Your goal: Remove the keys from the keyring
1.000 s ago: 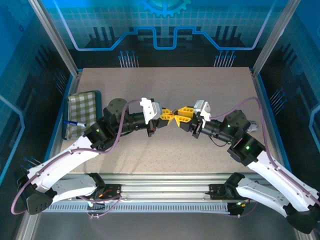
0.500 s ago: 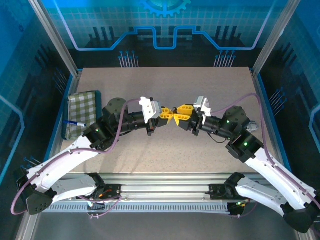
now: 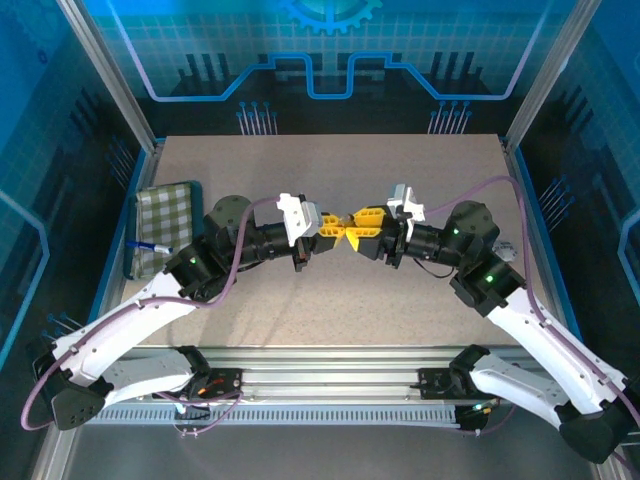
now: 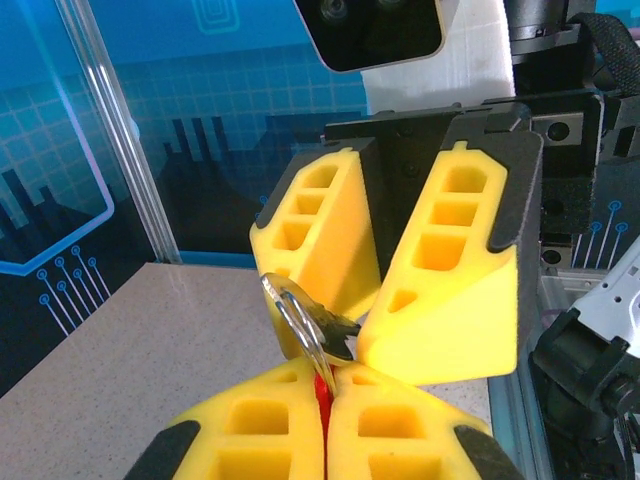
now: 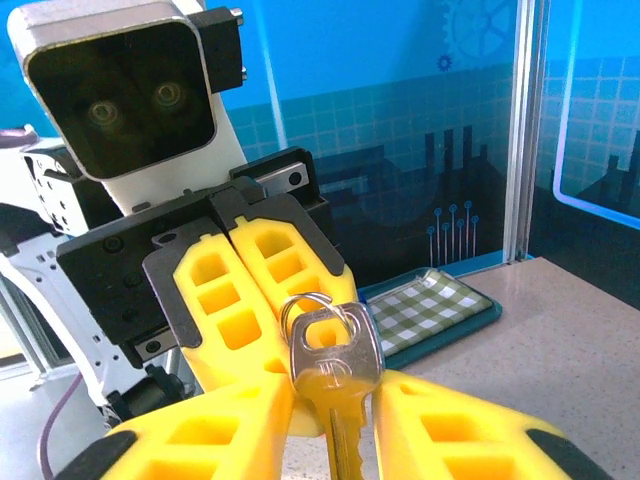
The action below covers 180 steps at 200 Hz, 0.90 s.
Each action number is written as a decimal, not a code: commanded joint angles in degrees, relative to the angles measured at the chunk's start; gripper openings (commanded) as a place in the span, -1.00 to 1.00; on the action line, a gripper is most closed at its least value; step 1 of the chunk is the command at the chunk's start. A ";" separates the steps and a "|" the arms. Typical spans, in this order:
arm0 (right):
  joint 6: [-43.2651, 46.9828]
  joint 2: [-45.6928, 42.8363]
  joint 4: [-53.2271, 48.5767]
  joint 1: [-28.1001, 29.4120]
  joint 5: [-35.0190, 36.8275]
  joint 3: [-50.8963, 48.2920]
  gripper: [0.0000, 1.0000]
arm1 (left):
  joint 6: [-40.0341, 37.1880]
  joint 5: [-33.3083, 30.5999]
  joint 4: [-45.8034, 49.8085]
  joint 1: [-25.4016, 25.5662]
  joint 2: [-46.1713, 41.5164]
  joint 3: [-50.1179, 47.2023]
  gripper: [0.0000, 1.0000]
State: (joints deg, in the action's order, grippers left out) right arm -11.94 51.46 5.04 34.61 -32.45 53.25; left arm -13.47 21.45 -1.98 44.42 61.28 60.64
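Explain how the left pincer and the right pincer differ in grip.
The left pincer is shut on the keyring; the right pincer is part open around the key. The left pincer's fingers lie almost flush together; the right pincer's fingers leave a gap, wider than the key's shaft. Both have yellow fingers and meet tip to tip above the table.

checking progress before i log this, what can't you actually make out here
- key blade: right wrist view, hidden between the right gripper fingers, cut by the bottom edge.
- keyring lower part: left wrist view, buried in the left gripper.
- Top view: key and keyring too small, tucked between fingertips.
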 commanded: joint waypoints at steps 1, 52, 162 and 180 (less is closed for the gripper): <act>-2.01 0.13 2.73 -0.32 -4.28 2.83 -0.41 | -0.21 1.49 0.48 0.60 0.29 1.30 -1.00; -2.04 1.36 0.43 -0.51 -5.06 4.91 -0.64 | -0.29 1.58 0.83 0.63 0.37 1.54 -1.00; 18.19 -4.07 -7.03 3.20 9.09 2.61 -1.00 | -2.36 -1.70 -0.76 0.65 -1.02 -0.04 -1.00; 21.48 -3.76 -9.32 5.24 11.01 3.62 -1.00 | -2.09 -1.33 -1.15 0.63 -1.13 -0.09 -1.00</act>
State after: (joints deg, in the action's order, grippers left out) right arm 0.69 48.53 -1.32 37.01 -25.69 56.16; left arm -14.59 20.86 -2.02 45.06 60.99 61.04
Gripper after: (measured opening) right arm 0.034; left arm 0.049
